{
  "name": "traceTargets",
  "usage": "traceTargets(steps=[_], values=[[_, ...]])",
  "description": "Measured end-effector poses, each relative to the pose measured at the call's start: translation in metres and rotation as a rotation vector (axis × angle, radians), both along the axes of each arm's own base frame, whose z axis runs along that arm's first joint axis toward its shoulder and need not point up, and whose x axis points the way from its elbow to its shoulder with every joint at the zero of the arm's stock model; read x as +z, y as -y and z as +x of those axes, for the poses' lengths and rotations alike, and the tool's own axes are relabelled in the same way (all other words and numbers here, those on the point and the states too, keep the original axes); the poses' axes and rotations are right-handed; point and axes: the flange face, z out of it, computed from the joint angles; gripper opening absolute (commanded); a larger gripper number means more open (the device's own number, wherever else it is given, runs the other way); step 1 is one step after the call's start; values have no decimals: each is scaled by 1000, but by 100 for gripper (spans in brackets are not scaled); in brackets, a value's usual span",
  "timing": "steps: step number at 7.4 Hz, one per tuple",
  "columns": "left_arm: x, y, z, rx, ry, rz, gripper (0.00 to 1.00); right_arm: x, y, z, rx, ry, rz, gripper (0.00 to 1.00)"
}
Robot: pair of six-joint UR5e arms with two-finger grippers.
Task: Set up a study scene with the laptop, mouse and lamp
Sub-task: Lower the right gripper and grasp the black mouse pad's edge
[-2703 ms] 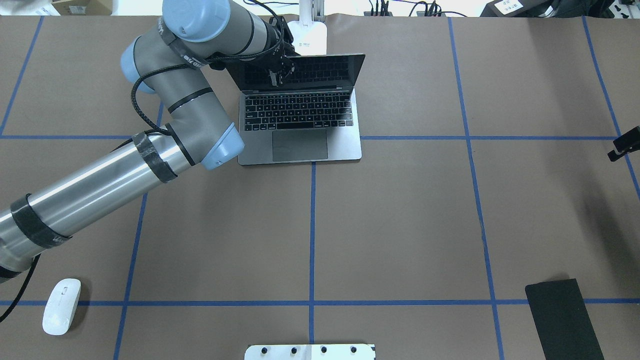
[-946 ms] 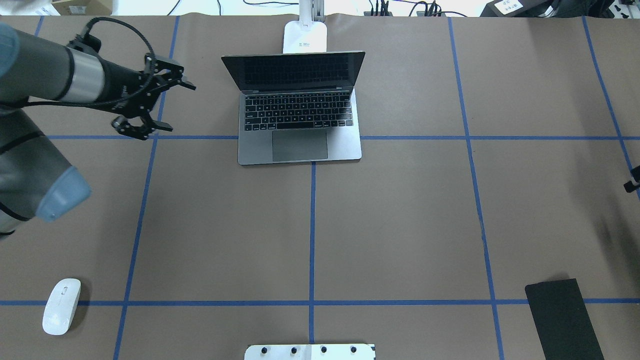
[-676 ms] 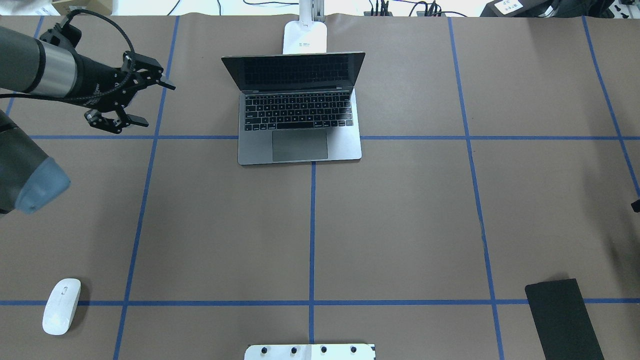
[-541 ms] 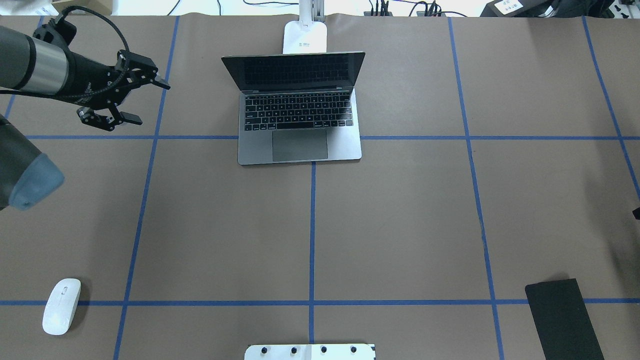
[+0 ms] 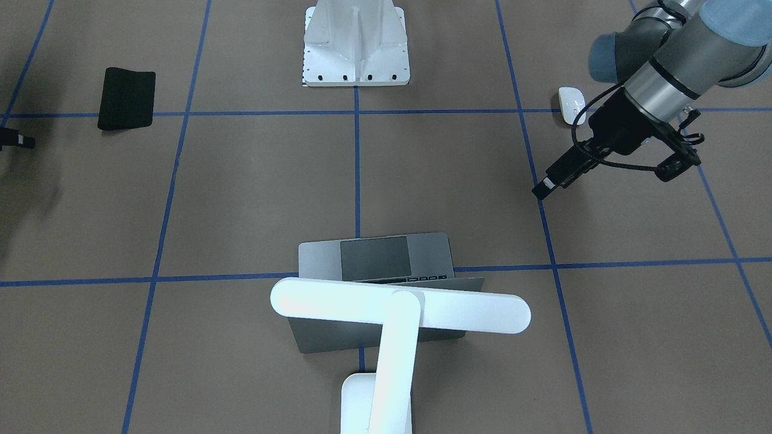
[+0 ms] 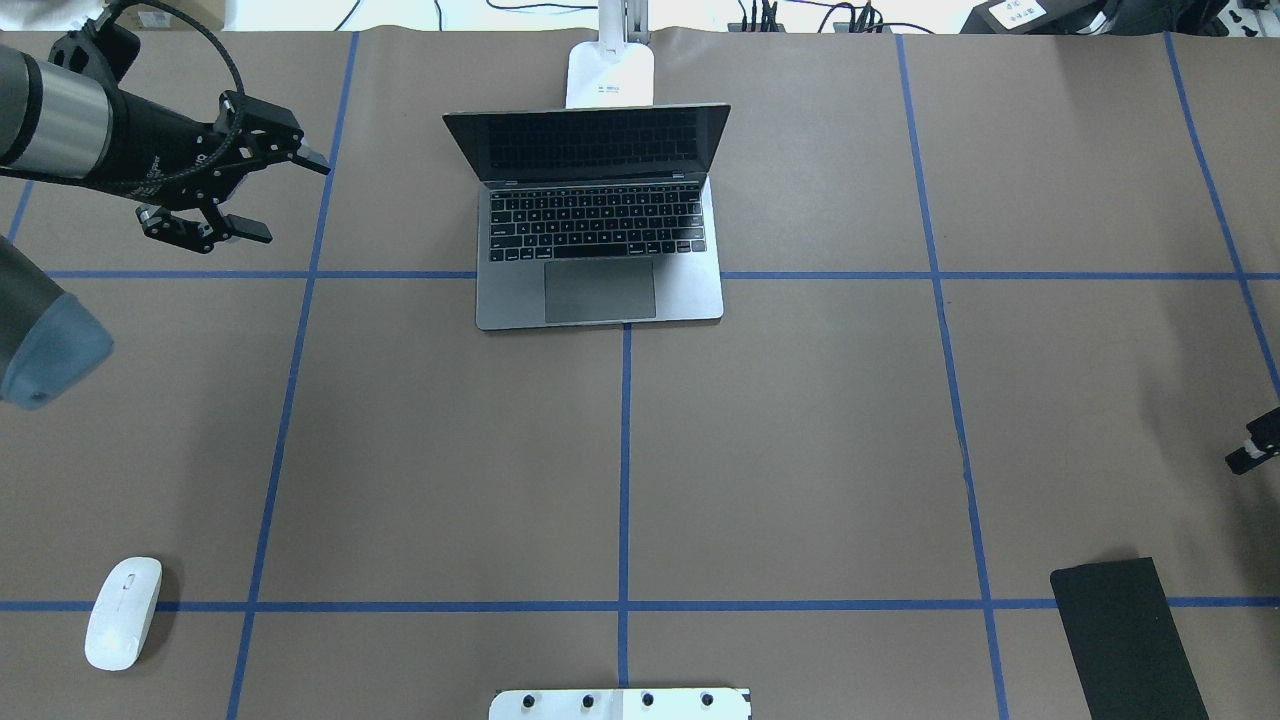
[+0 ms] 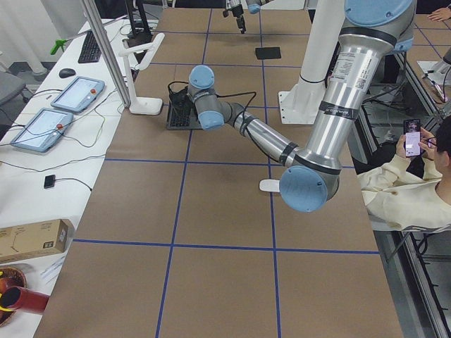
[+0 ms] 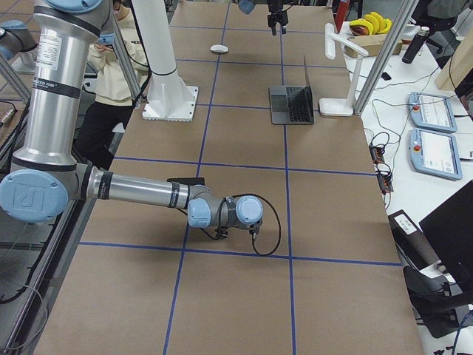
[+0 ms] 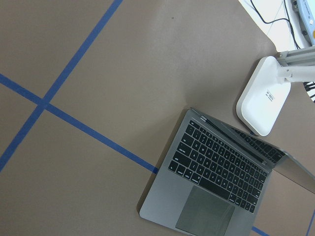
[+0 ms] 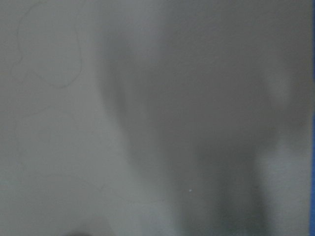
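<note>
The laptop (image 6: pixel 600 225) stands open at the table's far middle, its keyboard towards the robot; it also shows in the left wrist view (image 9: pixel 221 191). The white lamp stands just behind it, its base (image 6: pixel 610 75) on the table and its bar head (image 5: pixel 401 305) over the lid. The white mouse (image 6: pixel 123 612) lies at the near left. My left gripper (image 6: pixel 293 200) is open and empty, in the air left of the laptop. My right gripper (image 6: pixel 1250 450) shows only partly at the right edge; I cannot tell its state.
A flat black mat (image 6: pixel 1125 640) lies at the near right. The white ribbed pedestal (image 5: pixel 356 45) stands at the near middle edge. Blue tape lines mark a grid on the brown table (image 6: pixel 800 450). The right wrist view is a grey blur.
My left gripper has left the laptop's screen and moved far left, open and empty. My right gripper has slid along the right edge towards the robot's side.
</note>
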Motion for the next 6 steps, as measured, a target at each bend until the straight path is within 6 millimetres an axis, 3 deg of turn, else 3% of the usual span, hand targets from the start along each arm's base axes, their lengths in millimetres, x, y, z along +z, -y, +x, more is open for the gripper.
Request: traceTargets(steps=[6], values=[[-2, -1, 0, -2, -1, 4, 100, -31, -24, -58, -143, 164, 80, 99]])
